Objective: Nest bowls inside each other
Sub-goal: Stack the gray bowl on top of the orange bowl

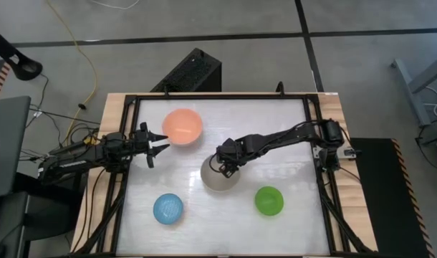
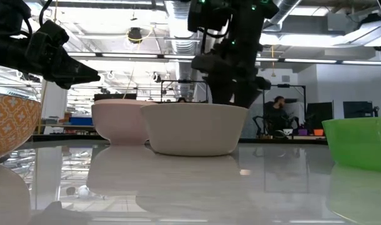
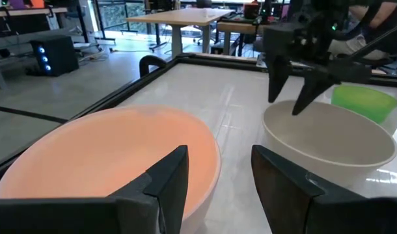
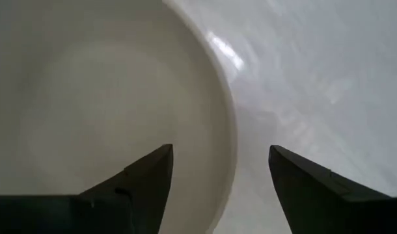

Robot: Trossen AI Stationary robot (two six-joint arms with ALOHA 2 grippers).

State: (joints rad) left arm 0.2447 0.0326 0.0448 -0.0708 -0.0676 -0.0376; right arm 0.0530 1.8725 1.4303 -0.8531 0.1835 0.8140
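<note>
A grey-beige bowl stands upright near the table's middle. My right gripper hangs over the far-right part of its rim, pointing steeply down and open; one finger is over the bowl's inside and the other over the table outside it. In the left wrist view the fingertips stand just above the rim. A salmon-orange bowl stands at the far left. My left gripper waits level and open beside its near-left side. A blue bowl and a green bowl stand near the front.
A black metal frame runs round the white table top. A black box sits on the floor beyond the far edge. Bare table lies between the blue and green bowls. A person sits far back in the room.
</note>
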